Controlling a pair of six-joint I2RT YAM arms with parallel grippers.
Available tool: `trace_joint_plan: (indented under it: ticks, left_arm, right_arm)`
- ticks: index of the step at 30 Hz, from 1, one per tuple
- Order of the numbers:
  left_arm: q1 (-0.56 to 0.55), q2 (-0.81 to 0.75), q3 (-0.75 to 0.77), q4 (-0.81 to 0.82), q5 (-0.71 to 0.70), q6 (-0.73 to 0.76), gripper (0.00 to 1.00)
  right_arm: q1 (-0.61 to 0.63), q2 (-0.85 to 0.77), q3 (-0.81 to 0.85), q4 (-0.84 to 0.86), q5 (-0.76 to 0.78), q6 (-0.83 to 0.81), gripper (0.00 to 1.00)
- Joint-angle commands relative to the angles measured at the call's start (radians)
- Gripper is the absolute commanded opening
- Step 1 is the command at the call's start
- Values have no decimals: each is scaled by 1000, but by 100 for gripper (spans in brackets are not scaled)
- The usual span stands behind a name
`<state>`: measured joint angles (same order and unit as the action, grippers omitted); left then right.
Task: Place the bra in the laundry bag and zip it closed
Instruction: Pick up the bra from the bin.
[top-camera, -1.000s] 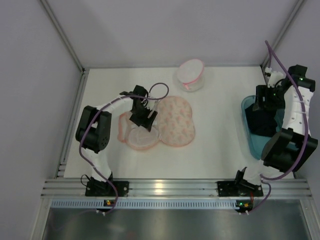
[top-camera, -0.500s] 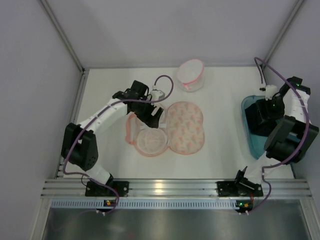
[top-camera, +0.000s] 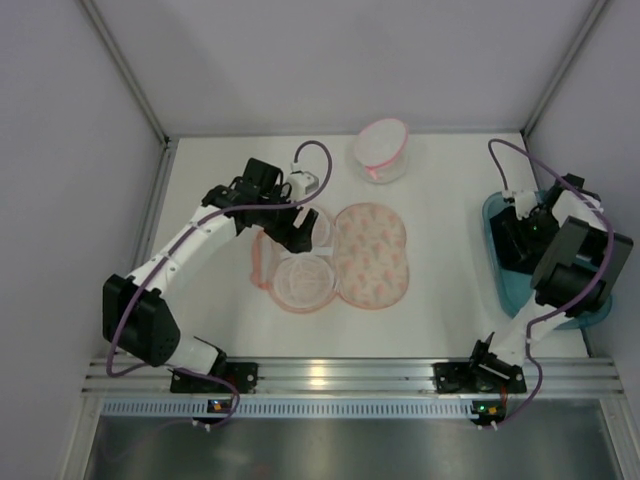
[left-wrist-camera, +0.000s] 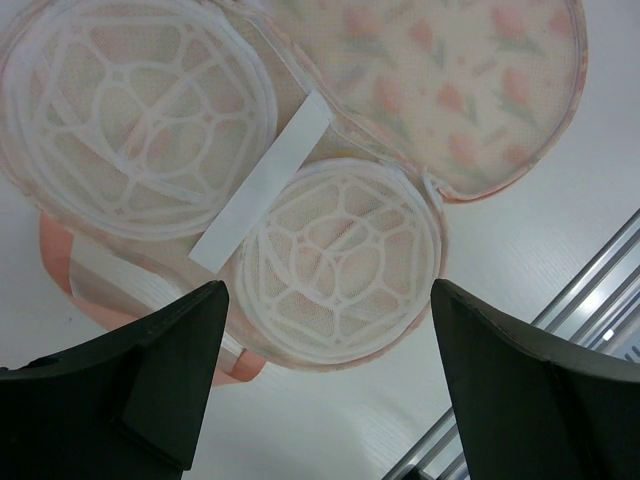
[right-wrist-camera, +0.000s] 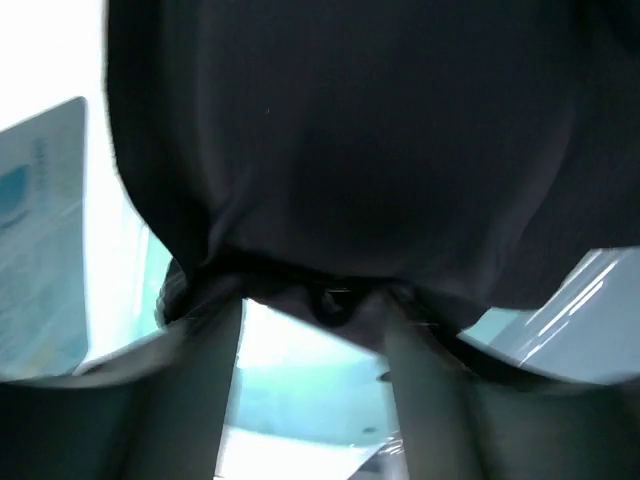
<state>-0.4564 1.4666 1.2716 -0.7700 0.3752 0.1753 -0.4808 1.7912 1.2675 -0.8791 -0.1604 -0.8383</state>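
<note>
Top view: laundry bag (top-camera: 372, 255) lies flat and unzipped mid-table, with the printed half on the right and two white mesh cups (top-camera: 300, 283) on the left half. left gripper (top-camera: 297, 228) hovers over that left half, jaws spread, nothing in them. bra (top-camera: 512, 255) is well apart from the bag, a black heap in the teal tub (top-camera: 500, 285) at the right edge. right gripper (top-camera: 522, 228) is down in the tub, right on it. white pouch (top-camera: 380, 150) with a pink rim sits at the back of the table (top-camera: 450, 310). Left wrist: both dark fingers (left-wrist-camera: 150, 380) are wide apart and empty above the bag. Detail the top view lacks: the mesh cups are domed white lattice under fine mesh, a flat white strip (left-wrist-camera: 262, 182) runs between them, there's pink trim round the edge, and the lining is cream with orange-pink print. Right wrist: blurred. Limp matte black fabric fills most of the frame and bunches at the fingertips (right-wrist-camera: 215, 370), with translucent teal plastic either side. The fingers stand apart, but can't tell whether they pinch the fabric or only touch it. The top view doesn't show that either.
</note>
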Motion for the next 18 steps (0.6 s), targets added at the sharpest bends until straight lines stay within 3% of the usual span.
trace_joint_plan:
  ticks: [1,6,7,10,18]
  left_arm:
    - [7,-71,3,-11,-12,-30,88]
    - [7,-94,-3,-11,-35,-36,88]
    - [8,-97,-9,-12,-41,-34,88]
    - [9,-110,-17,-11,-48,-25,88]
    - [12,-144,-6,-11,-111,-11,88]
  right_arm:
    - [-7,-4,-26,89,-2,-41,49]
    - [-7,-45,-20,51,-21,-67,23]
    - [-7,-59,-16,23,-27,-76,14]
    - [-13,-128,9,-20,-48,-91,4]
    - [-50,-320,131,-147,-67,-128,0]
